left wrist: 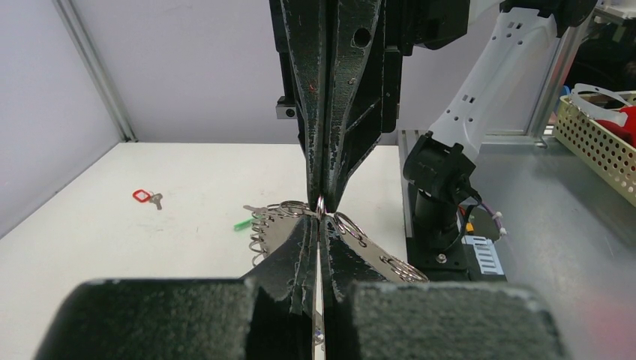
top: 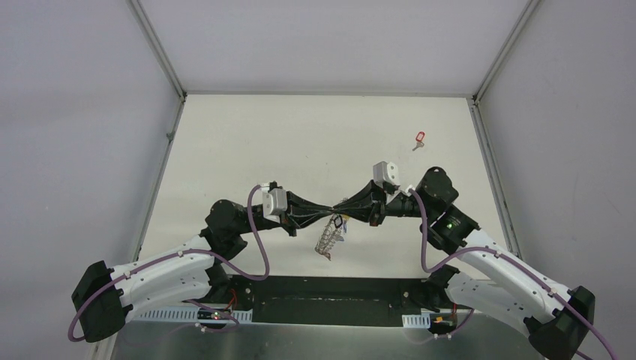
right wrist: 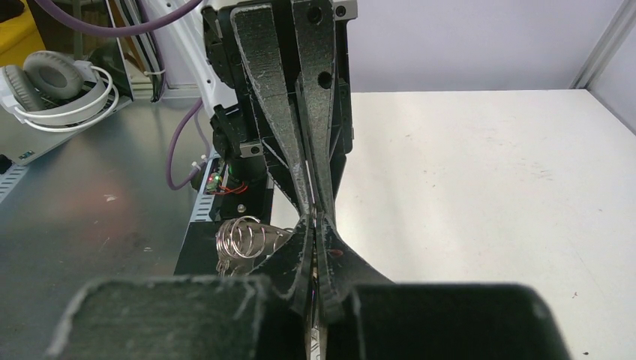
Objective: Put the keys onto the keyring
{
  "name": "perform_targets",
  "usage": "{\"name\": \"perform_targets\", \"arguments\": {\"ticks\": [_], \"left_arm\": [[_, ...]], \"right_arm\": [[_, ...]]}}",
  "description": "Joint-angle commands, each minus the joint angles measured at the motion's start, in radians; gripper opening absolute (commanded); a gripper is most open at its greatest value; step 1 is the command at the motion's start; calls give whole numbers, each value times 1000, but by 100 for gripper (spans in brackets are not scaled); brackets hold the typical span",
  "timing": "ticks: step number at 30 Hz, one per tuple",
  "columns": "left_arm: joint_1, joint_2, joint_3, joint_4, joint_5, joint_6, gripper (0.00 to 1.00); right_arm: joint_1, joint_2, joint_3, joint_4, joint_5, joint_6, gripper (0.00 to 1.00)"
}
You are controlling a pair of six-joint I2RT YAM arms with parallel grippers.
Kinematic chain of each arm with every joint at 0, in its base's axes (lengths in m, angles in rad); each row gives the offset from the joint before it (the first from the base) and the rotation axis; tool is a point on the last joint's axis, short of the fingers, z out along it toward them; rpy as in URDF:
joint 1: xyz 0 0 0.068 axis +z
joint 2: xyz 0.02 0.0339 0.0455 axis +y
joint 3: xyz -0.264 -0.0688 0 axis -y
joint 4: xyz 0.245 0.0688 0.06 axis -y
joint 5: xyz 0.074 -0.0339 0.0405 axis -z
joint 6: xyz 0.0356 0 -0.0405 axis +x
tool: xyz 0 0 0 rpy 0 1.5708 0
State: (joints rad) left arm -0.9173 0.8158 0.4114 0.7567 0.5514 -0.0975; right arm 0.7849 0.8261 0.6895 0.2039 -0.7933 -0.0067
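- At nine o'clock of the table's (top: pixel 247 150) centre, overhead view: left gripper (top: pixel 322 214), reaching toward three o'clock. Claw closed tight. The keyring appears pinched in it, its fringe fanning out on both sides of the fingers in the left wrist view.
- At centre, toward six o'clock of the spot where the two claws meet: keyring (top: pixel 328 238), a pale grey-beige band fringed with small silver split rings, hanging below the fingertips.
- At nine o'clock of the keyring, left wrist view: green tag (left wrist: pixel 241 223). Whether its key is already threaded on or lies loose cannot be told.
- At three o'clock of centre: right gripper (top: pixel 346 206), reaching toward nine o'clock, tip to tip with the left. Claw closed. A small silver loop shows right at its tips, but whether it is nipped there cannot be told.
- At one o'clock, well apart from both arms: red-tagged key (top: pixel 419 139), lying loose on the table, not on the ring.
- Step in hand, by judgement: preparing the ring. One claw steadies it while the other works at the fringe, and no key is being carried.
- Next move, by judgement: the left claw must let go and grip again while the right claw holds. The right claw must then let go, reach to one o'clock for the red-tagged key and bring its hole squarely onto one split ring. The alignment is fine work, and the hanging ring may swing or slip.
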Motion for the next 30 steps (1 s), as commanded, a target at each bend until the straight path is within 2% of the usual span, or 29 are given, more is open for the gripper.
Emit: {"name": "perform_targets", "arguments": {"ticks": [1, 3, 5, 6, 11, 16, 24, 30], "left_arm": [[-10, -19, 36, 53, 15, -7, 3], [-11, -31, 55, -21, 16, 6, 23], [-11, -53, 84, -168, 3, 31, 34], [-11, -64, 105, -245, -3, 41, 35], [-11, -71, 225, -593, -23, 145, 37], [-10, 4, 313, -774, 14, 182, 35], [-23, 98, 327, -791, 49, 163, 33], [-59, 128, 327, -746, 15, 151, 31]], "right_arm": [[-3, -6, -4, 40, -6, -10, 0], [-3, -10, 5, 7, -5, -19, 0], [-2, -9, 26, -63, 0, -44, 0], [-3, -7, 39, -131, 5, -61, 0], [-3, 26, 126, -386, 42, -125, 0], [-3, 95, 233, -577, 58, -158, 0], [-1, 193, 355, -812, 103, -206, 0], [-1, 197, 364, -799, 82, -191, 0]]}}
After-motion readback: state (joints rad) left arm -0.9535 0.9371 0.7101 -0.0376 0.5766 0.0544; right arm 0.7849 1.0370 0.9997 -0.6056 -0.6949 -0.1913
